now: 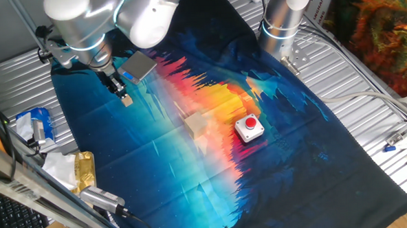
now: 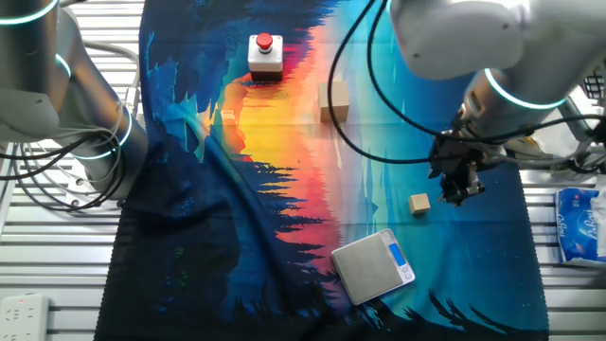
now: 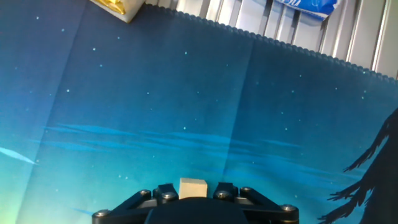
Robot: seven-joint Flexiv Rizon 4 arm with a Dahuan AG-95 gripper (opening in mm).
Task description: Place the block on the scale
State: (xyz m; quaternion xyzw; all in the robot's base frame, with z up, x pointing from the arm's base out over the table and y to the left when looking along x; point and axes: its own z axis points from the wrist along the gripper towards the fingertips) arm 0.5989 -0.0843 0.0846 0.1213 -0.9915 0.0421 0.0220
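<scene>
A small tan wooden block [image 3: 193, 187] sits at the bottom edge between the gripper's [image 3: 194, 194] black fingers, above a blue starry cloth [image 3: 155, 112].

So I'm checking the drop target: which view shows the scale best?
The other fixed view: the scale lies fully visible, blue edge included. One fixed view shows it partly behind the arm; the hand view misses it.

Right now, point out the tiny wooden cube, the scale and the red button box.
tiny wooden cube [image 2: 419, 202]: other fixed view, its top face.
scale [image 2: 365, 266]: other fixed view, middle of grey plate.
red button box [image 1: 249, 127]: one fixed view, red button top.
</scene>
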